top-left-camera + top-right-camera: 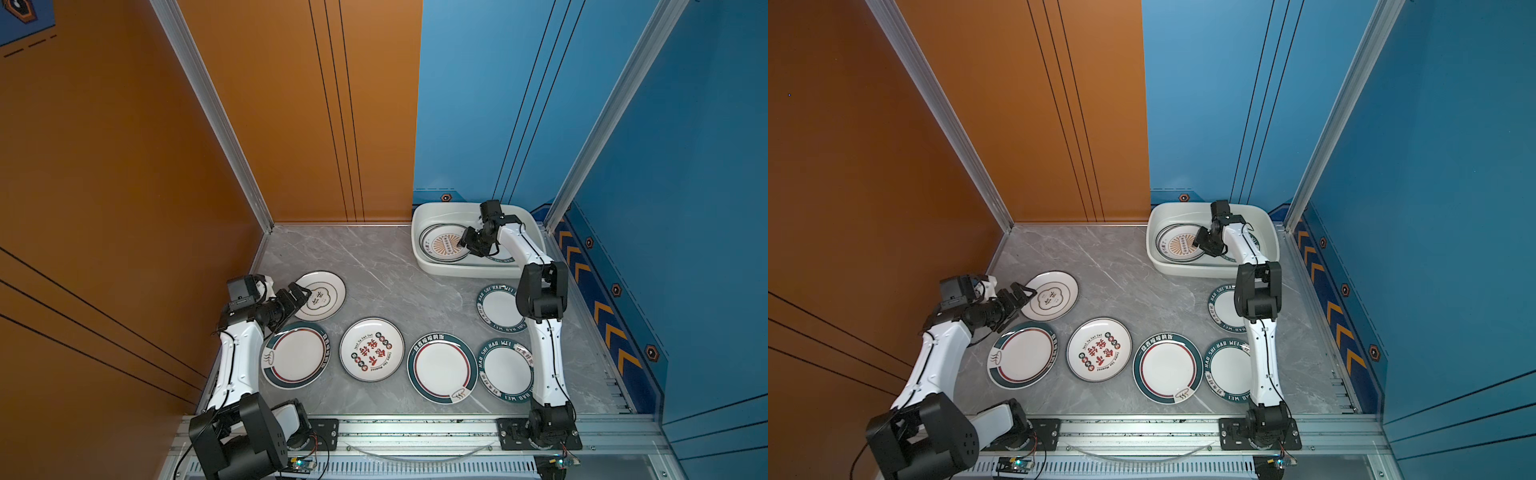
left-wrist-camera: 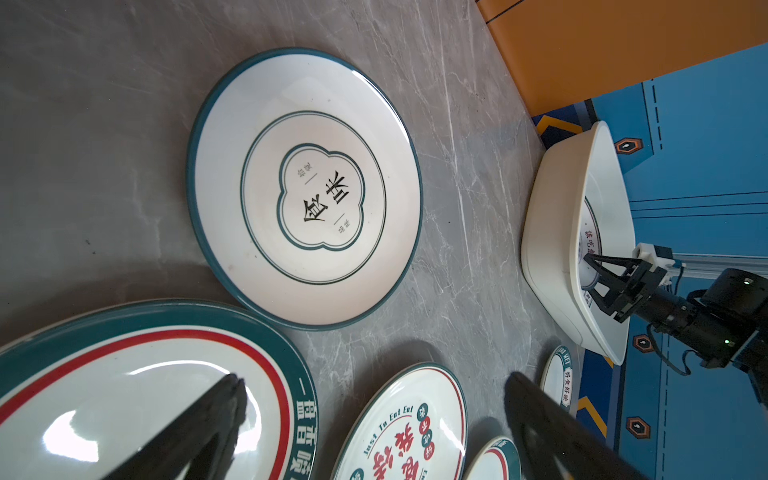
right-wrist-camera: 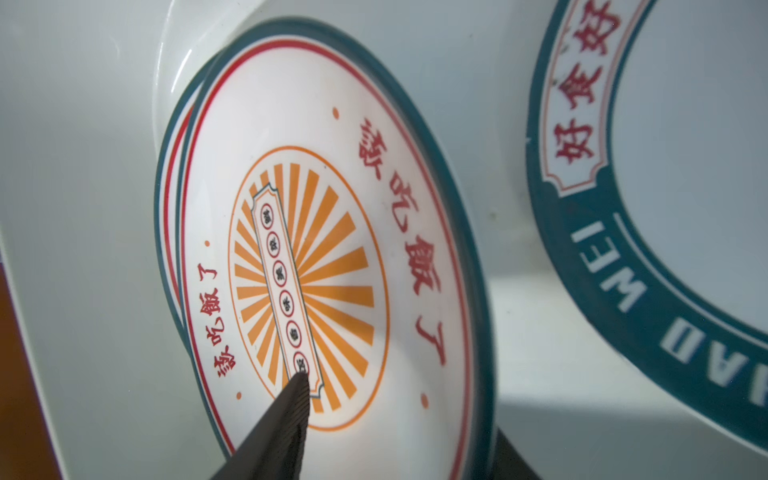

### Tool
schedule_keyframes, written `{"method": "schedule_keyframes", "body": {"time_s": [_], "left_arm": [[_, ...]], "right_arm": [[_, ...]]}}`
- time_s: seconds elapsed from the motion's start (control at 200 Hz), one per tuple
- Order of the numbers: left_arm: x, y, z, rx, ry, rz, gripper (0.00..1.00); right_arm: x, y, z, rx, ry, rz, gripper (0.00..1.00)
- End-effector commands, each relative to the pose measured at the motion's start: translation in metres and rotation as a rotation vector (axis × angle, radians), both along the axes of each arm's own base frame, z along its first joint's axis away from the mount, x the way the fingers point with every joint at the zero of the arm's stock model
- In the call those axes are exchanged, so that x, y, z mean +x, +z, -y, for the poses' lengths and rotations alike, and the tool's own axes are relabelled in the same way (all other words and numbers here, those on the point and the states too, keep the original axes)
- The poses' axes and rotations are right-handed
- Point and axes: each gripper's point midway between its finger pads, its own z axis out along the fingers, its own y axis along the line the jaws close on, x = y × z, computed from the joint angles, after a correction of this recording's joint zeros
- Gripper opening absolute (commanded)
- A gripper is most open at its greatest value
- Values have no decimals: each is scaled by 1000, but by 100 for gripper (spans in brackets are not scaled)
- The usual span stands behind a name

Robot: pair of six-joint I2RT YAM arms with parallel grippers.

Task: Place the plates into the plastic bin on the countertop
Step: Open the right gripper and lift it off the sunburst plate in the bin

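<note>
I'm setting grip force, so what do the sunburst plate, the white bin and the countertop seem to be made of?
The sunburst plate looks like glazed ceramic or melamine, I cannot tell which: glossy white face, crisp printed design. The bin seems moulded plastic: glossy white, rounded corners, rolled rim. The countertop looks like marble-patterned stone or laminate: grey, white veins, dull sheen.

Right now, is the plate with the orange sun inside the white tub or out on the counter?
Inside. The sunburst plate lies within the walls of the plastic bin, stacked on another plate whose rim peeks out beneath.
</note>
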Motion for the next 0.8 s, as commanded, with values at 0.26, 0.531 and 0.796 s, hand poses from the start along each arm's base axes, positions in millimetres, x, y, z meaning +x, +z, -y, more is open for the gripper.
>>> {"method": "schedule_keyframes", "body": {"time_s": [0.26, 0.531, 0.796], "left_arm": [[-11, 4, -3, -4, -11, -5, 99], [-19, -5, -7, 16, 8, -39, 100], [-21, -28, -21, 4, 85, -144, 99]], "right_arm": [[-14, 28, 21, -118, 6, -2, 54], [-16, 38, 19, -126, 38, 22, 54], [-23, 86, 12, -72, 60, 123, 55]]}}
